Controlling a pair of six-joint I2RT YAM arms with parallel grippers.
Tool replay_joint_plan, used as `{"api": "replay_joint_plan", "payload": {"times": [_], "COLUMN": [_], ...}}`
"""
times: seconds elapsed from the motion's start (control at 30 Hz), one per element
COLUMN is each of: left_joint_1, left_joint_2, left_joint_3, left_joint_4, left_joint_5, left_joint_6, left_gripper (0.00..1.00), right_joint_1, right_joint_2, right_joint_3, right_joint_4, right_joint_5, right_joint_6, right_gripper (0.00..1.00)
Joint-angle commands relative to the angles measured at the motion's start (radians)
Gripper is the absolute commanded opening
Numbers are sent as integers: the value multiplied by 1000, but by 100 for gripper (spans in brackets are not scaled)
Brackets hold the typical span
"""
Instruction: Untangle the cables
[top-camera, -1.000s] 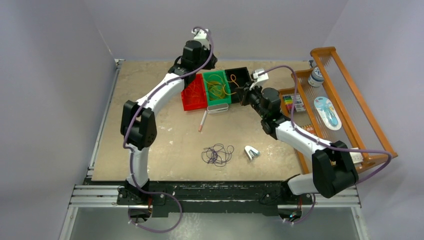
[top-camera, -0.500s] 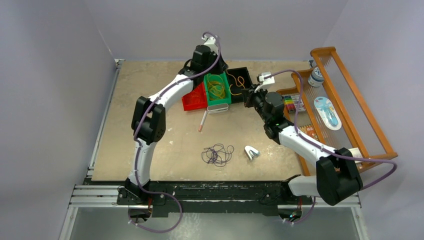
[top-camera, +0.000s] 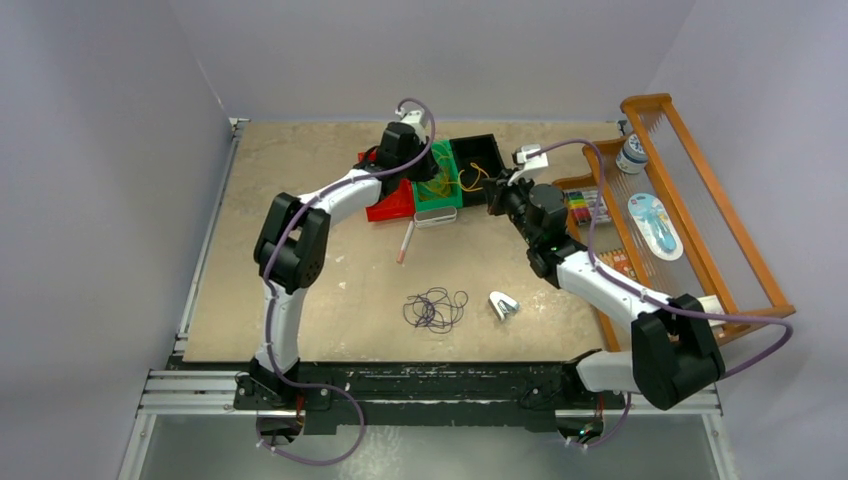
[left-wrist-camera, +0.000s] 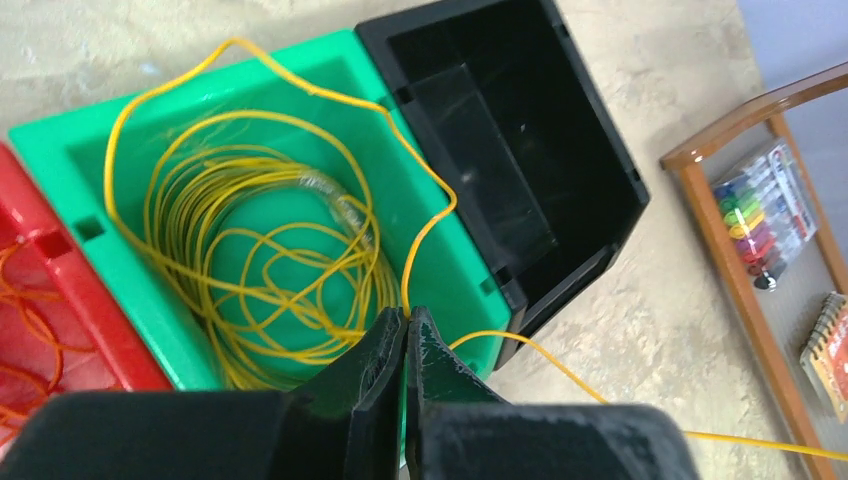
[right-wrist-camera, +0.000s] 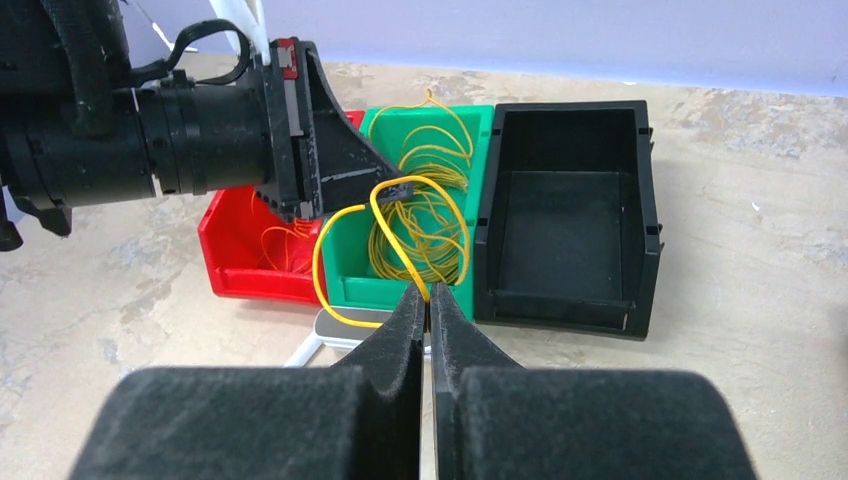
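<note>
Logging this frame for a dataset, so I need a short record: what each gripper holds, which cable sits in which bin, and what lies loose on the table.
left gripper: shut on yellow cable, over green bin
right gripper: shut on yellow cable, by black bin
yellow cable: mostly coiled in green bin, strands running out over its rim
red bin: red-orange cable inside
black bin: no cable visible inside
table: dark purple cable lying loose
</note>
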Motion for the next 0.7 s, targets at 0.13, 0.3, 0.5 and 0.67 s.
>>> {"api": "replay_joint_plan", "payload": {"times": [0.13, 0.3, 0.5, 0.67], "left_joint_1": [12, 12, 12, 12], "left_joint_2": [-113, -114, -97, -61], "left_joint_3": [-102, -122, -135, -98], "left_joint_4": [120, 100, 86, 29], "left_joint_5": [-38, -58, -59, -58], "left_joint_6": [-28, -14, -16, -12], "left_gripper": [0, 0, 0, 0], "right_joint_1": [-3, -3, -3, -3], "right_joint_2": [23, 32, 15, 5], "right_joint_3": [74, 106, 118, 131], "right_joint_4": [16, -4, -5, -21], "right_joint_5": [-51, -71, -82, -101], "right_joint_6": [-10, -9, -4, -8], "right_gripper": [0, 0, 0, 0]}}
